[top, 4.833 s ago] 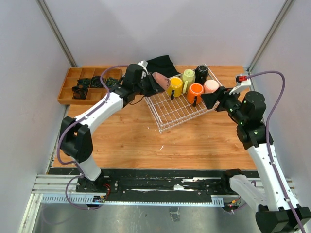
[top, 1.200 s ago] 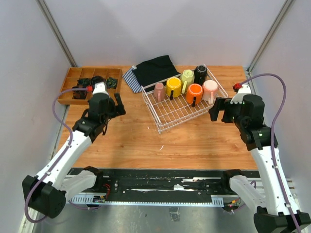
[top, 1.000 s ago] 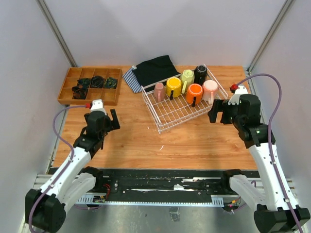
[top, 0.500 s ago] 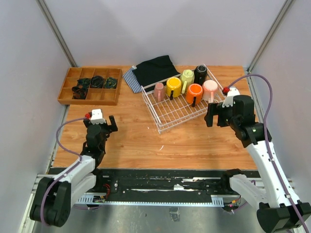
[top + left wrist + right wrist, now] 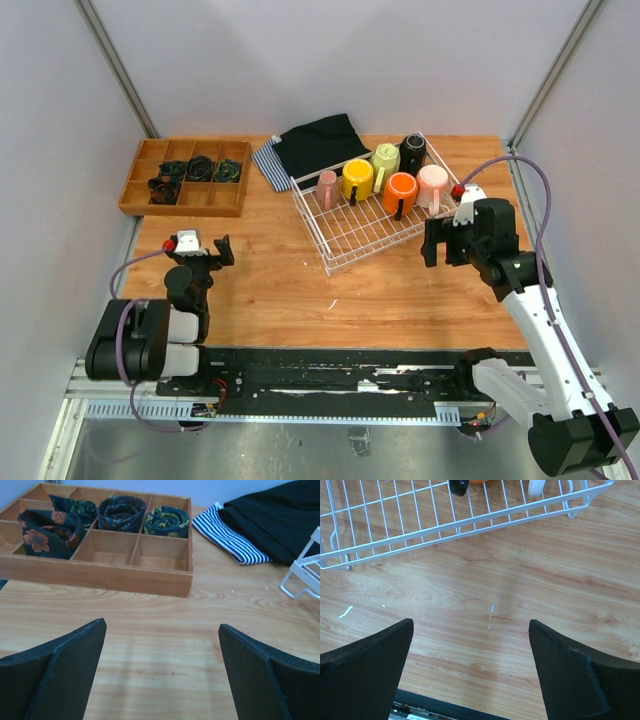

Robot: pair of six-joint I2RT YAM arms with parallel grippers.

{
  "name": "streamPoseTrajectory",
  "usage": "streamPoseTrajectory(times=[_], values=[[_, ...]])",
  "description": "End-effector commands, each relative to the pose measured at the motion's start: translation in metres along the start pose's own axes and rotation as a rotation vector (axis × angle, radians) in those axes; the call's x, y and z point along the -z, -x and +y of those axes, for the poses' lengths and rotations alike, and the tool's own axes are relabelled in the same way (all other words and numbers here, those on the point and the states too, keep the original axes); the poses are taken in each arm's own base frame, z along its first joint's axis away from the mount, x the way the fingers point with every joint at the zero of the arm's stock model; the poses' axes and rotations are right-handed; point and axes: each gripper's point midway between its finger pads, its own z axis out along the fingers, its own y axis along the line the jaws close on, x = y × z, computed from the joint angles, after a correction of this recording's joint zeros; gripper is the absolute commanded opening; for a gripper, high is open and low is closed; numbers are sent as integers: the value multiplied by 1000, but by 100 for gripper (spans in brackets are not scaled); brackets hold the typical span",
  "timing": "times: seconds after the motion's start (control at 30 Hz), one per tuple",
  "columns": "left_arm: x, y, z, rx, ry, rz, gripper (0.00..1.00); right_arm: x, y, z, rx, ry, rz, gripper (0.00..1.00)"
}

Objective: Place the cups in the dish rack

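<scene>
The white wire dish rack point(image 5: 372, 232) lies angled on the table's far middle. Along its far side stand several cups: dusty pink point(image 5: 327, 187), yellow point(image 5: 357, 179), yellow-green point(image 5: 386, 160), black point(image 5: 413, 152), orange point(image 5: 401, 190) and pale pink point(image 5: 433, 184). My left gripper point(image 5: 217, 254) is drawn back low near its base, far left of the rack, open and empty point(image 5: 162, 624). My right gripper point(image 5: 440, 243) hangs just off the rack's right corner, open over bare wood point(image 5: 471, 622). The right wrist view shows the rack's near rim point(image 5: 455, 522).
A brown wooden compartment tray point(image 5: 138, 172) with rolled dark cloths sits at the far left, also in the left wrist view point(image 5: 100, 575). A black cloth point(image 5: 320, 140) and a striped cloth point(image 5: 268, 160) lie behind the rack. Walls close in on three sides.
The dusty pink cup, earlier held at the rack by my left gripper, now stands in it. The left arm has pulled back to its base. The right gripper has drifted back toward the table's near edge.
</scene>
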Motion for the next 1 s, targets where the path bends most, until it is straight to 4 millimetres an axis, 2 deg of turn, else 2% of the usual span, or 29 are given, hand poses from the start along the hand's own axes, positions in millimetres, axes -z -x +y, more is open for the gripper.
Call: streamPoseTrajectory(times=[0.0, 0.1, 0.17, 0.2, 0.33, 0.53, 0.7, 0.97], values=[[9, 25, -11, 3, -98, -163, 100, -5, -8, -2, 40, -7, 21, 98], [-2, 18, -3, 23, -75, -110, 100, -12, -9, -6, 19, -27, 9, 98], [-17, 0, -14, 5, -141, -4, 100, -18, -8, -12, -7, -59, -10, 98], [-23, -1, -20, -11, -176, 5, 100, -21, -7, -15, -11, -71, -14, 98], [-21, 3, -3, 27, -72, -16, 100, -34, -5, -36, -22, -168, -19, 98], [-21, 3, -3, 27, -69, -13, 100, -46, 2, -58, 3, -239, -25, 98], [-21, 3, -3, 27, -70, -14, 100, -60, -13, -65, -17, -195, -30, 98], [-21, 3, -3, 26, -69, -14, 100, -89, -32, -79, 22, -157, -140, 98]])
